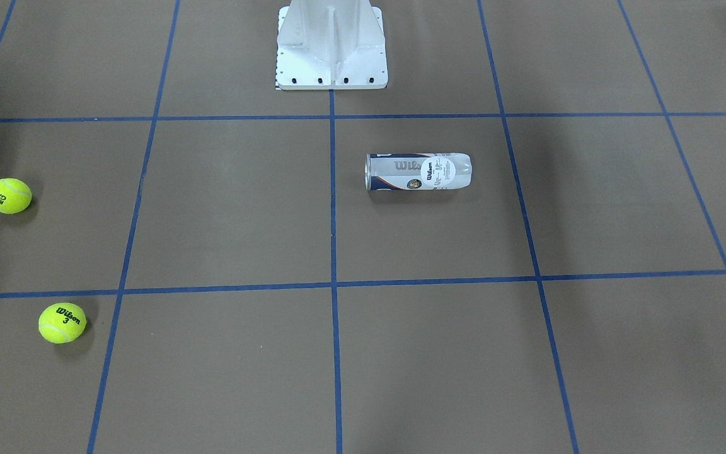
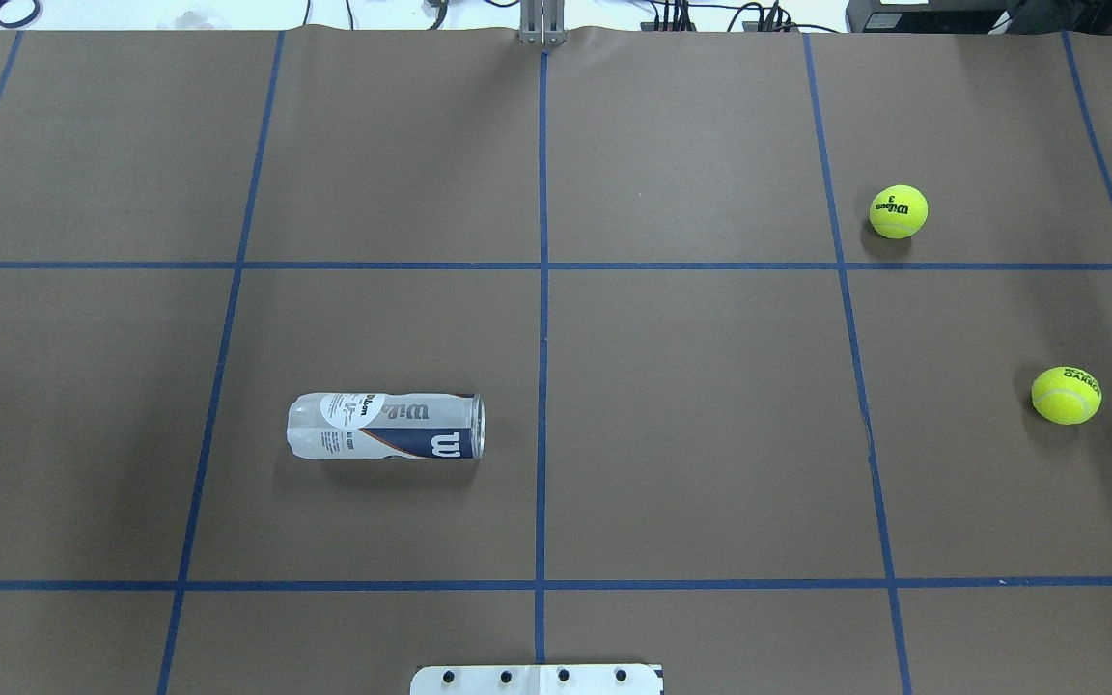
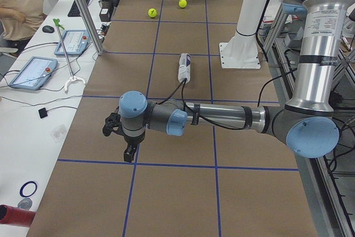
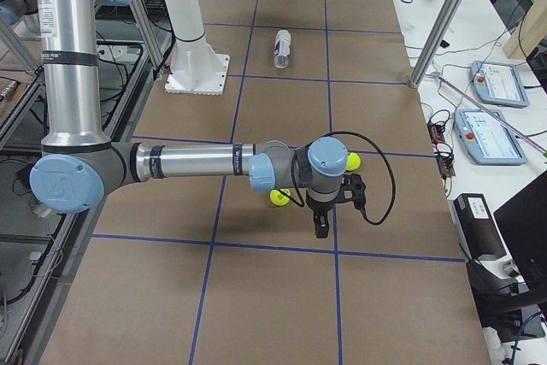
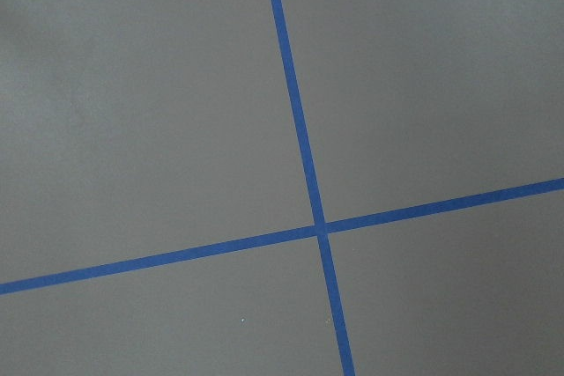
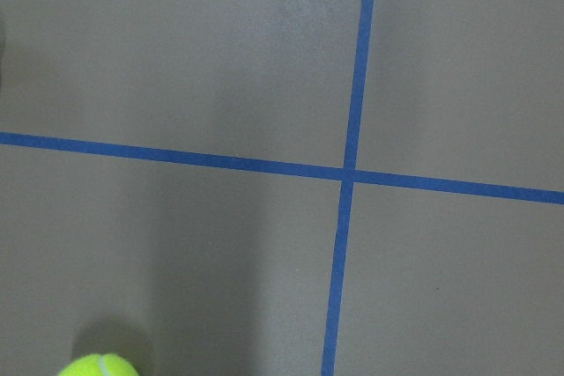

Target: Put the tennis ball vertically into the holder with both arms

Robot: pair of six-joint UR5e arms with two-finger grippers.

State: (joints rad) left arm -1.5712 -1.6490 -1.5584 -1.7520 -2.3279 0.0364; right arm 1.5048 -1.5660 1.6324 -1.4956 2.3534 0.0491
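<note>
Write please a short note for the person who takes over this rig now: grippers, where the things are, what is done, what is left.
Grippers: the left gripper and the right gripper hang over the table, one at each end. Whether they are open or shut cannot be told; neither holds a task thing.
Things: the holder lies on its side in the robot's left half, open end toward the centre line. The Wilson 3 ball and the second ball rest on the right half.
Done: nothing yet.
Left: stand the holder upright, steady it, grasp a ball, lower it in from above.
</note>
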